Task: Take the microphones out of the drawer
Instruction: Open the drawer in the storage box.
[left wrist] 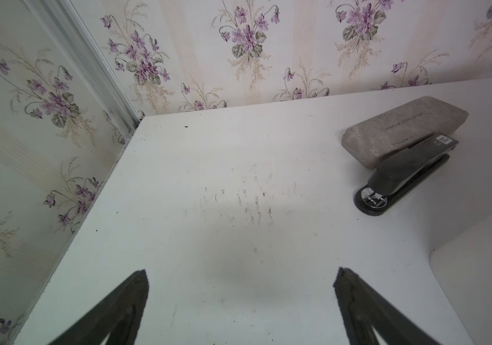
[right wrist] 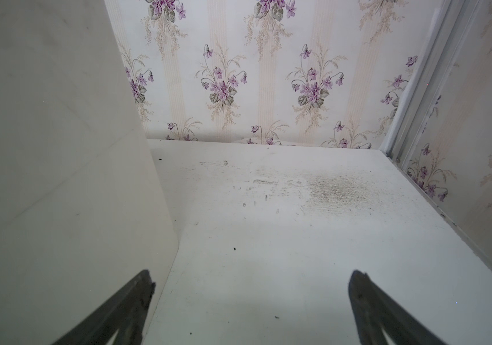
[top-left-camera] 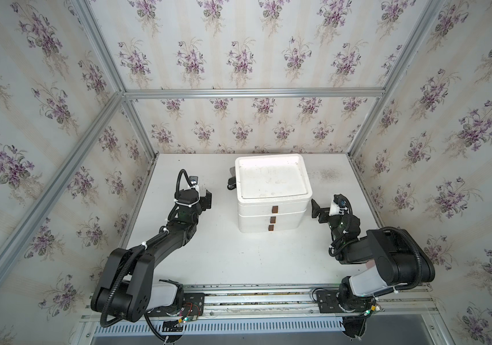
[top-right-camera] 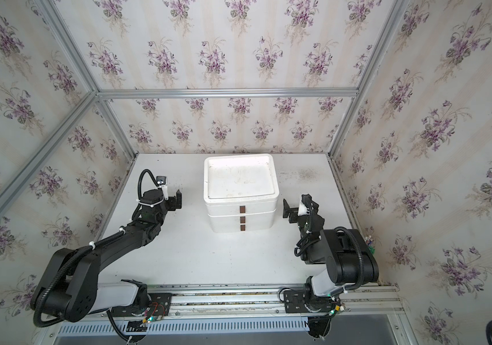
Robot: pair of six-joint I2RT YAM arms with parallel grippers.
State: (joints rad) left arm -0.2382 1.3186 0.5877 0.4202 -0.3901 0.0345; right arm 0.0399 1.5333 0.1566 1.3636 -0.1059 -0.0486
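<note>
Jaws stand wide and empty on my left gripper (top-left-camera: 207, 200) and right gripper (top-left-camera: 317, 211), flanking the white plastic three-drawer chest (top-left-camera: 253, 222). Its drawers are shut, so the microphone stays hidden. I expect it to be rigid, rounded and slippery, best pinched across the handle.

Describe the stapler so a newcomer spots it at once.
Start at the white three-drawer unit mid-table. By its back corner on the left arm's side, two things lie together. The stapler is the dark one with a shiny metal nose; the other is a flat pale grey case.
</note>
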